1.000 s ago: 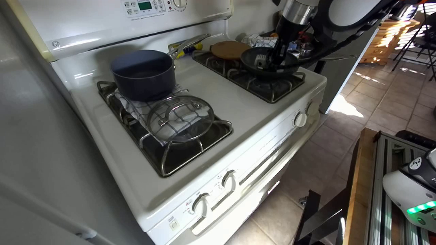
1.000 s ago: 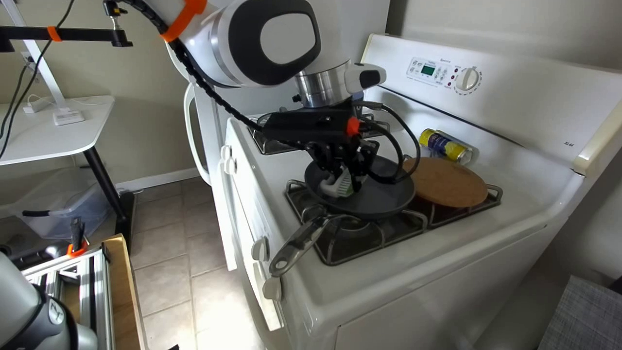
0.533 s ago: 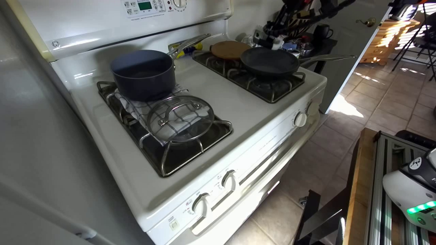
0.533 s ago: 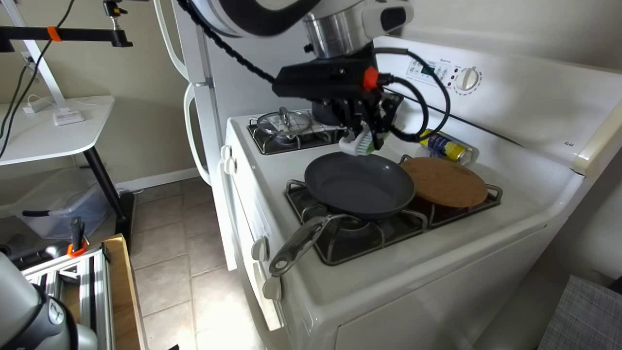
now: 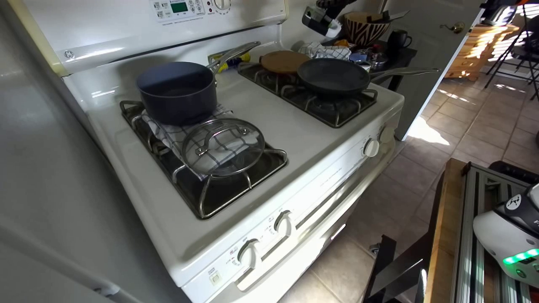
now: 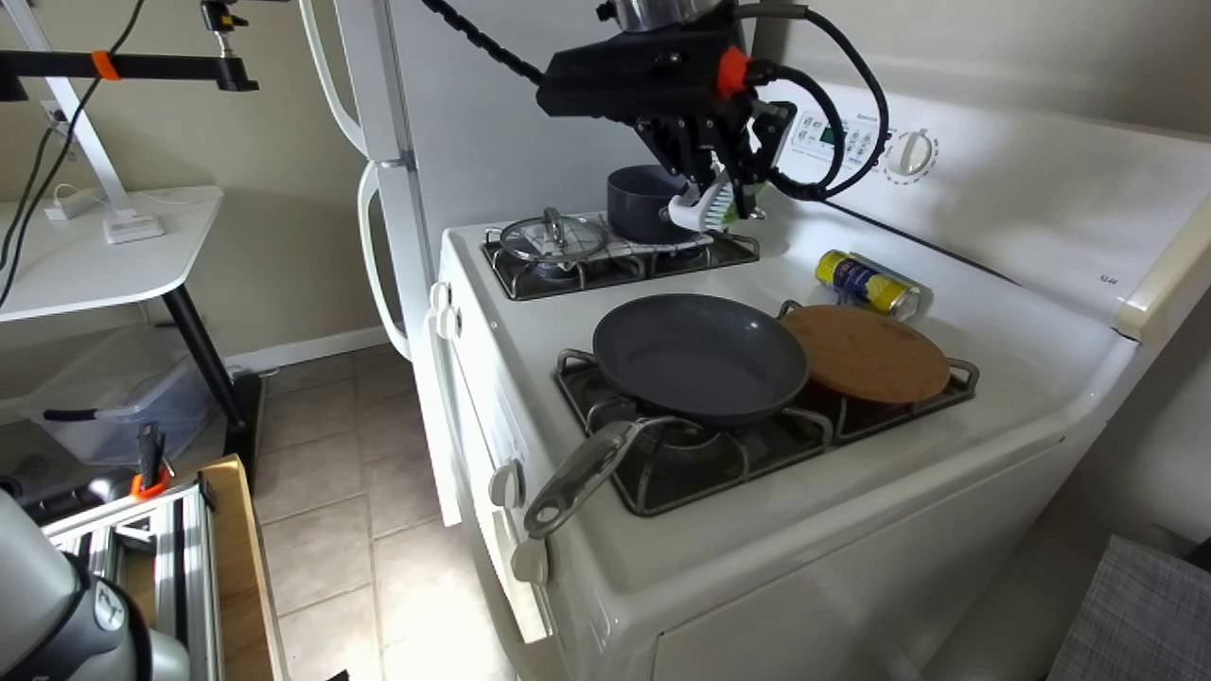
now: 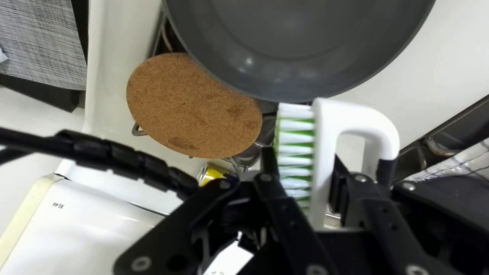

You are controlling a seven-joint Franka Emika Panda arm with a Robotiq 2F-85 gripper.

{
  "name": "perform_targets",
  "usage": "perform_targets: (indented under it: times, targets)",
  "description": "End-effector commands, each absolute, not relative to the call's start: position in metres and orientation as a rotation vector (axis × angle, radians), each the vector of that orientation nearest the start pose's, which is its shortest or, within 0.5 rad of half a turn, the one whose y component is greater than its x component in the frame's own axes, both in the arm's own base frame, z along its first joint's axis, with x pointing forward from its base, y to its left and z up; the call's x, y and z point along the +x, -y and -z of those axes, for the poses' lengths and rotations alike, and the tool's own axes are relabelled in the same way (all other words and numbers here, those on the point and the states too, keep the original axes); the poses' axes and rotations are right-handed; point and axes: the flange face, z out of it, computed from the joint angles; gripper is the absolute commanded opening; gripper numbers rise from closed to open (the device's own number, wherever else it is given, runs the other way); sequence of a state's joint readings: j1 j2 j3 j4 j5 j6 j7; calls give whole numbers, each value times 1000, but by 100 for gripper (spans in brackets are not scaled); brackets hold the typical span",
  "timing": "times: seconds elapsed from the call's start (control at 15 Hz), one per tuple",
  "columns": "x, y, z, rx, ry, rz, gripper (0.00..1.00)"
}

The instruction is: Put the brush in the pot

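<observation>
The brush (image 7: 323, 152) has a white body with a looped handle and white and green bristles. My gripper (image 7: 303, 164) is shut on it, one finger on the bristle side and one inside the handle loop. In an exterior view the brush (image 6: 698, 210) hangs from the gripper (image 6: 727, 184), high above the stove and past the frying pan. In the other exterior view the brush (image 5: 332, 28) shows at the top edge, with most of the gripper out of frame. The dark navy pot (image 5: 181, 103) stands on a checkered towel on the far burner; it also shows here (image 6: 639, 208), well clear of the brush.
A shallow dark frying pan (image 6: 700, 355) sits on the near burner, its handle past the stove edge. A round cork board (image 6: 866, 350) and a yellow can (image 6: 866, 282) lie beside it. A glass lid (image 5: 223, 147) lies before the pot. The pot's handle (image 5: 233, 54) points up and sideways.
My gripper has lifted the brush up out of the frying pan and well above it. The pot, the lid and the pan have not moved.
</observation>
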State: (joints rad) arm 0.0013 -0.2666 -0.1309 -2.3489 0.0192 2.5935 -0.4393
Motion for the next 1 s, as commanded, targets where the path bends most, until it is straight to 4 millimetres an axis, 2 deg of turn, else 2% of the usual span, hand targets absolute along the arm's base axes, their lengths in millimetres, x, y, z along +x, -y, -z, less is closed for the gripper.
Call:
perform_targets:
  times: [0.0,0.33,0.53,0.93]
  targets:
    - [516,32,-496,-3101,496,831,7]
    - [554,-69,-504,-3056,714,855,7]
    - [578,-116,-500,-3023,765,868,7]
    - [617,-173,-474,-2935,812,873,7]
